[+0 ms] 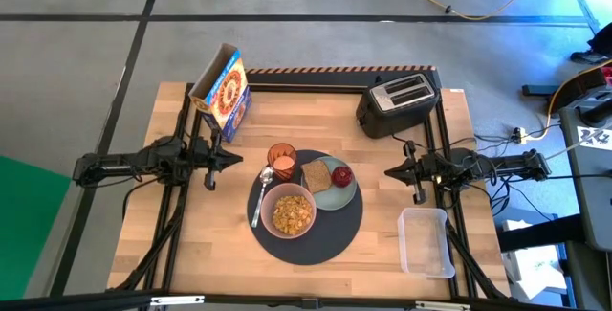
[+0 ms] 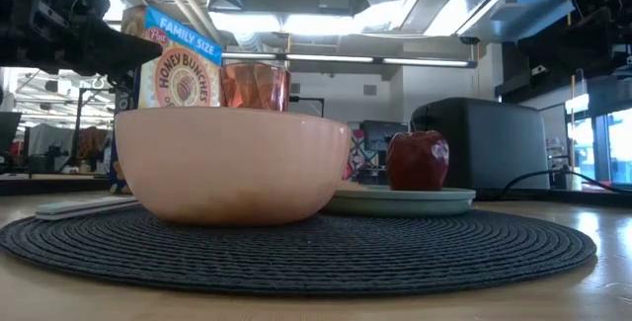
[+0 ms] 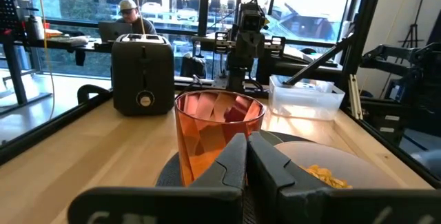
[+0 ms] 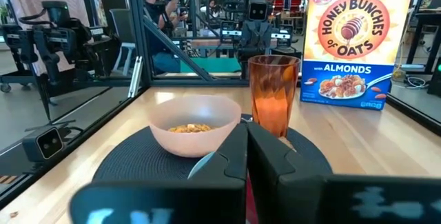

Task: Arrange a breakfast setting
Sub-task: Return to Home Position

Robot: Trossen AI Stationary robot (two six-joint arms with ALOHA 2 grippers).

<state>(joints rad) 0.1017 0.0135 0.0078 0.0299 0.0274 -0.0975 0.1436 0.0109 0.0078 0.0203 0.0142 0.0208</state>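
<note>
Here we see the two grippers level with each other on opposite sides of the setting, tips pointing inward. The left gripper (image 1: 218, 161) has its fingers pressed together on nothing, and the right gripper (image 1: 400, 170) is closed and empty too. Between them lies the mat (image 1: 325, 242).

Just ahead of the left gripper's tips, the cup (image 1: 281, 158) stands upright at the mat's rim. The spoon (image 1: 258, 201) lies on the mat on that gripper's side of the bowl (image 1: 292, 212), which holds cereal.

Toward the right gripper, the plate (image 1: 337, 198) sits just beside the bowl and carries the toast (image 1: 316, 176) and the apple (image 1: 341, 175). The apple is the nearer of the two to that gripper.

Off the mat, a cereal box (image 1: 225, 91) stands near the left gripper. A toaster (image 1: 400, 100) and a tub (image 1: 426, 242) flank the right gripper, one on each side.
</note>
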